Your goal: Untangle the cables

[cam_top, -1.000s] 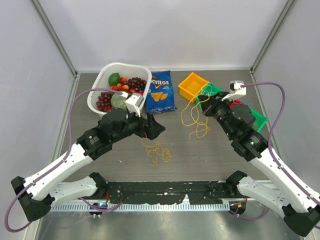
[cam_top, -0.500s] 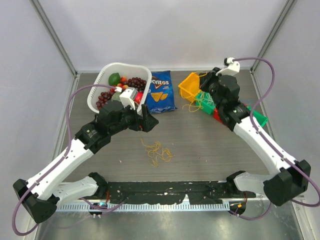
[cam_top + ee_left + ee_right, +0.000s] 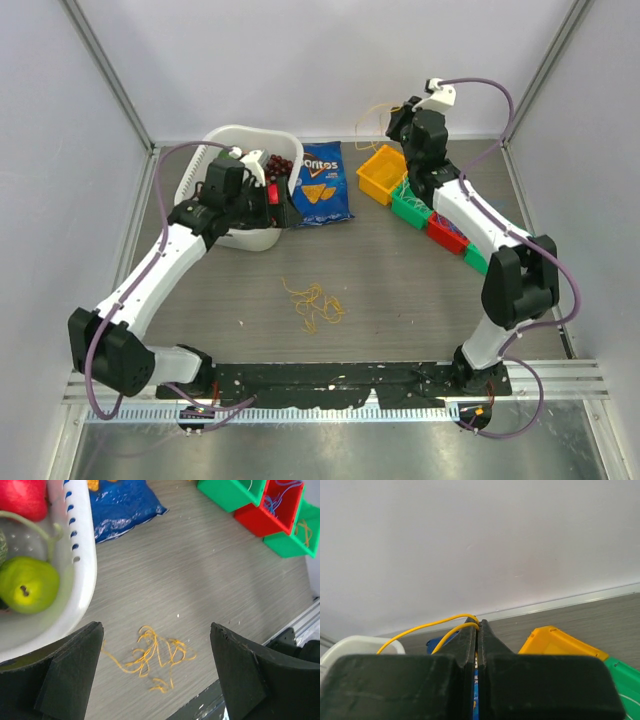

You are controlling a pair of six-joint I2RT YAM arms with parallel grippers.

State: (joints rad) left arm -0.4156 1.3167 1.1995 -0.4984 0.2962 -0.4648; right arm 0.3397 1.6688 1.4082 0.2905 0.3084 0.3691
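Note:
A tangled orange-yellow bundle of cables (image 3: 313, 303) lies on the table between the arms. It also shows in the left wrist view (image 3: 150, 655), below and between the fingers. My left gripper (image 3: 284, 208) is open and empty, raised beside the white basket, well back from the bundle; in its wrist view (image 3: 156, 630) the jaws stand wide apart. My right gripper (image 3: 394, 118) is raised high at the back above the yellow bin. It is shut (image 3: 478, 624) on a thin yellow cable (image 3: 420, 628), which loops out to the left (image 3: 368, 116).
A white basket (image 3: 225, 136) of fruit stands back left, with a green pear (image 3: 27, 582) inside. A blue Doritos bag (image 3: 320, 182) lies beside it. A yellow bin (image 3: 380, 172), a green bin (image 3: 408, 206) and a red bin (image 3: 443, 232) line the right side.
My right gripper has carried the yellow cable back over the bins. My left arm has drawn back from the bundle toward the basket.

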